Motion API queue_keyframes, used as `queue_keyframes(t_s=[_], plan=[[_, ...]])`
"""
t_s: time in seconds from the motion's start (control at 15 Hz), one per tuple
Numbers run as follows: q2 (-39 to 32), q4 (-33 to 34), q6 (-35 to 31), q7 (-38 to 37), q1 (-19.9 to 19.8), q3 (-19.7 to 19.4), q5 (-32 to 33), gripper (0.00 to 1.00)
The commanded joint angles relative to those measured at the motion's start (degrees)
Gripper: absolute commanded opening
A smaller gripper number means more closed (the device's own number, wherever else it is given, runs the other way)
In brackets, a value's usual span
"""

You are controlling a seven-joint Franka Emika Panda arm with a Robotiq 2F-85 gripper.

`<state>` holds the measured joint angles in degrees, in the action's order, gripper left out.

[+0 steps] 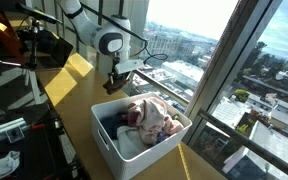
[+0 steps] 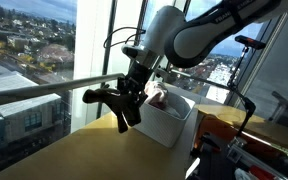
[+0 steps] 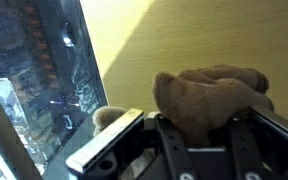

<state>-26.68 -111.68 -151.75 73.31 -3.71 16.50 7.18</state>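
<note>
Item: brown plush toy (image 3: 209,95), soft, rounded, with lobed limbs.
Location: just beside the window glass (image 3: 34,80), over the wooden tabletop (image 2: 74,155) and outside the white bin (image 1: 119,150), near its far corner.
Hold: fingers (image 3: 109,140) closed in on the toy from both sides, pinching its body. The wrist view shows the plush bulging up between them.
Contact with tabletop: none, the toy hangs clear.
Appearance elsewhere: in an exterior view the toy (image 2: 104,97) reads as a dark shape against the daylight, limbs sticking out sideways.
Arm: white arm (image 1: 109,42) bent down toward the window side.
Bin contents: heap of pink and white soft things (image 1: 149,118), filling it to the rim.
Backdrop: city buildings far below the glass.
</note>
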Motion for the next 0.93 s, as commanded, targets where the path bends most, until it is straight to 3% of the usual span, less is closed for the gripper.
queue_keyframes(t_s=[0.0, 0.27, 0.53, 0.87], plan=[[7.7, -2.2, 1.4, 5.2, -3.5, -1.5, -3.1, 0.02], [9.8, -1.9, -0.9, 4.8, -4.5, -9.7, 0.7, 0.02], [6.5, -0.5, -0.4, 5.2, -6.9, -15.2, 0.3, 0.02], [-1.7, -2.5, -1.0, 3.7, -7.0, -17.4, 0.7, 0.02]])
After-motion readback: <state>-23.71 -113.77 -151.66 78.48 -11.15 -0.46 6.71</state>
